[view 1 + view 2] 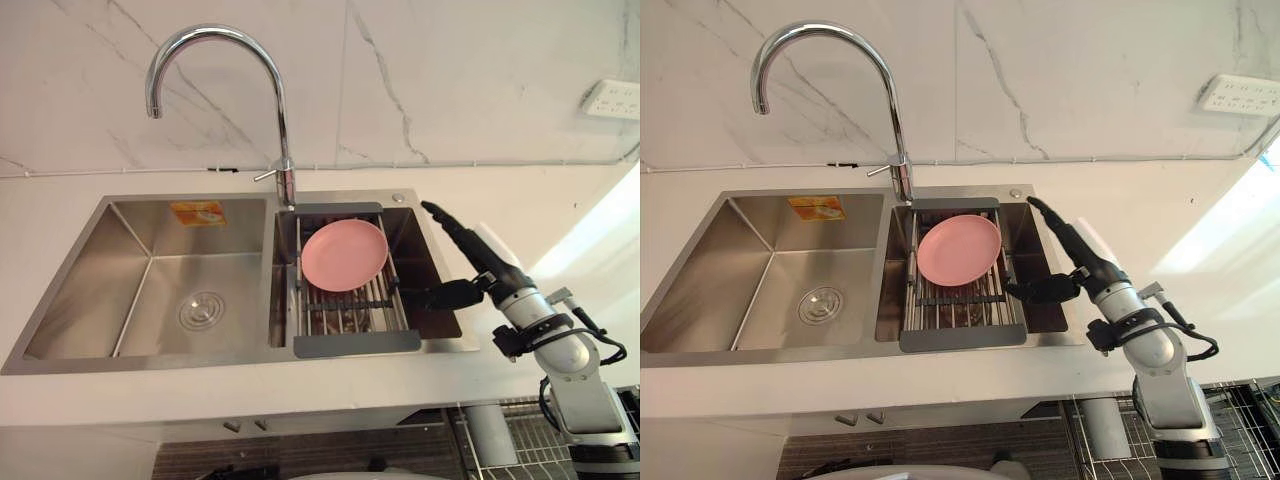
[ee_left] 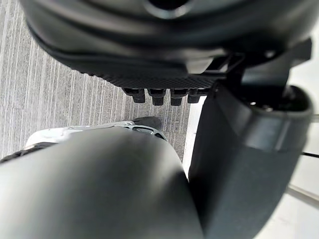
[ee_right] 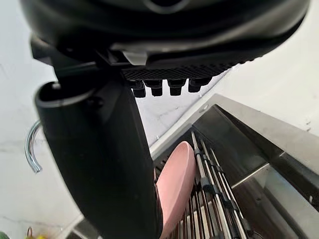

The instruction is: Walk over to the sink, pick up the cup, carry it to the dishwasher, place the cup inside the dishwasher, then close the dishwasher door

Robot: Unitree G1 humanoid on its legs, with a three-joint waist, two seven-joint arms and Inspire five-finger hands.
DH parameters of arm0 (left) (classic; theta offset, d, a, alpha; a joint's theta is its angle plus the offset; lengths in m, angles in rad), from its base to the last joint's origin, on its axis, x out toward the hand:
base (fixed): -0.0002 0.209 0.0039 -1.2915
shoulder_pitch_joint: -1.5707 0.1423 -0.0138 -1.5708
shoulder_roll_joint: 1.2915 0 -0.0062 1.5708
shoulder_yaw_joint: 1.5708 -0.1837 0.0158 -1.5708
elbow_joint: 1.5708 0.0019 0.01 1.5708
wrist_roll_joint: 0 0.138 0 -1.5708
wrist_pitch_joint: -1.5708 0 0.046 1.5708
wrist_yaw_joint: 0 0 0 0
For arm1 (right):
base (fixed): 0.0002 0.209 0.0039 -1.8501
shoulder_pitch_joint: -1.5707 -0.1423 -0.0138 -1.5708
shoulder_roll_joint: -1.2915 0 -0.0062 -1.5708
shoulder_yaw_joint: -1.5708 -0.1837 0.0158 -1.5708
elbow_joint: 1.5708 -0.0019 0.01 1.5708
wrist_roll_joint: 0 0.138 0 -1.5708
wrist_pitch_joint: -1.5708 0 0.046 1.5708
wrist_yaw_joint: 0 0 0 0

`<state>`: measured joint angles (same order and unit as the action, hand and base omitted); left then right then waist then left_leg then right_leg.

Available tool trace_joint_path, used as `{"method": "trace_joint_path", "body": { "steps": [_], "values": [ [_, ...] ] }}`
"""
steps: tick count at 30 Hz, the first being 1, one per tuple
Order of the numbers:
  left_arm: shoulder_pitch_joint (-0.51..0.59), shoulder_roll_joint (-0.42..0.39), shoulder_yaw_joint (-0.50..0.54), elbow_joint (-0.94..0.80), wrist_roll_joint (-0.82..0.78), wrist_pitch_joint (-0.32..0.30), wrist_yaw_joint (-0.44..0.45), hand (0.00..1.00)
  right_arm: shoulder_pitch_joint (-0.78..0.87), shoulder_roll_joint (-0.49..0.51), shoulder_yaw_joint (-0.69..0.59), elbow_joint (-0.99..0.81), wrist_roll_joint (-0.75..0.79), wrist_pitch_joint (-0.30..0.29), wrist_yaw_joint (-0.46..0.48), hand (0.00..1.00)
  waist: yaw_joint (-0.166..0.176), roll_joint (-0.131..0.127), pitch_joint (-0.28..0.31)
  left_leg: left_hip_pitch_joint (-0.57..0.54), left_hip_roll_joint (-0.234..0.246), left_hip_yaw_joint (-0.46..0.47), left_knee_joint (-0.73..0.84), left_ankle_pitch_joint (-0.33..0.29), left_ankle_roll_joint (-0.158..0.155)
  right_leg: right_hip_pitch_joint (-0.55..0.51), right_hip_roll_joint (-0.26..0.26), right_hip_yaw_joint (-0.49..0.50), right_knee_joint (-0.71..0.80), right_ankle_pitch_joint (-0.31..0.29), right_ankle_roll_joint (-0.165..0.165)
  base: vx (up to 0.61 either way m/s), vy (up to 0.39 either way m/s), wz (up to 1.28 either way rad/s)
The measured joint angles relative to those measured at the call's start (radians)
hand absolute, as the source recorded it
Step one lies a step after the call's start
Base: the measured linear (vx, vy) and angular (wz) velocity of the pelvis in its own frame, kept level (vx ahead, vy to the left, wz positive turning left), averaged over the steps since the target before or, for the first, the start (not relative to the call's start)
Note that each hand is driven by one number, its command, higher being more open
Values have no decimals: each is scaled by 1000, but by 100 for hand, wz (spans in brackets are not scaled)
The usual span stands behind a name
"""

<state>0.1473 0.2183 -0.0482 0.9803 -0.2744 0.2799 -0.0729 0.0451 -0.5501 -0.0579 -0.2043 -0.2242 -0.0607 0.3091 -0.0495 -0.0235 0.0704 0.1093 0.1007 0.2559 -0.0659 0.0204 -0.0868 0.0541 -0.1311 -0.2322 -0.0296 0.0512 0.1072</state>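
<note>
A steel double sink (image 1: 150, 290) is set in the white counter. Across its right basin lies a wire drying rack (image 1: 355, 343) with a pink plate (image 1: 345, 253) on it. My right hand (image 1: 480, 265) hovers over the right basin's right edge, open, fingers straight and pointing toward the back wall, thumb reaching toward the rack without touching the plate. In the right wrist view the thumb (image 3: 99, 149) stands beside the plate (image 3: 177, 184). My left hand (image 2: 164, 55) hangs low over grey floor, fingers straight and holding nothing.
A tall curved faucet (image 1: 215, 40) rises behind the divider between the basins. A wall socket (image 1: 612, 98) sits at the upper right. A wire basket (image 1: 1240, 420) shows below the counter at the lower right. The left basin holds just its drain.
</note>
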Motion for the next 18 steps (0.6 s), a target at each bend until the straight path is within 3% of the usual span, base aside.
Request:
{"method": "trace_joint_path", "body": {
  "steps": [7, 18],
  "values": [
    [-2, 0, -1, -2, 0, 6, -1, 100, -69, 1, 94, 84, -128, 9, -23, 100, 8, 1, -1, -4, -2, -17, -19, 16, 0, 2, 1, -21, -11, 6, -1, -20, -16, 8],
    [0, 0, 0, -25, -2, 16, -5, 100, -119, 49, 164, 279, -317, 42, -234, 100, 27, 3, -3, -14, -3, -59, -19, 26, -5, 22, 1, -62, -22, 7, 0, -22, -12, 11]
  ]
}}
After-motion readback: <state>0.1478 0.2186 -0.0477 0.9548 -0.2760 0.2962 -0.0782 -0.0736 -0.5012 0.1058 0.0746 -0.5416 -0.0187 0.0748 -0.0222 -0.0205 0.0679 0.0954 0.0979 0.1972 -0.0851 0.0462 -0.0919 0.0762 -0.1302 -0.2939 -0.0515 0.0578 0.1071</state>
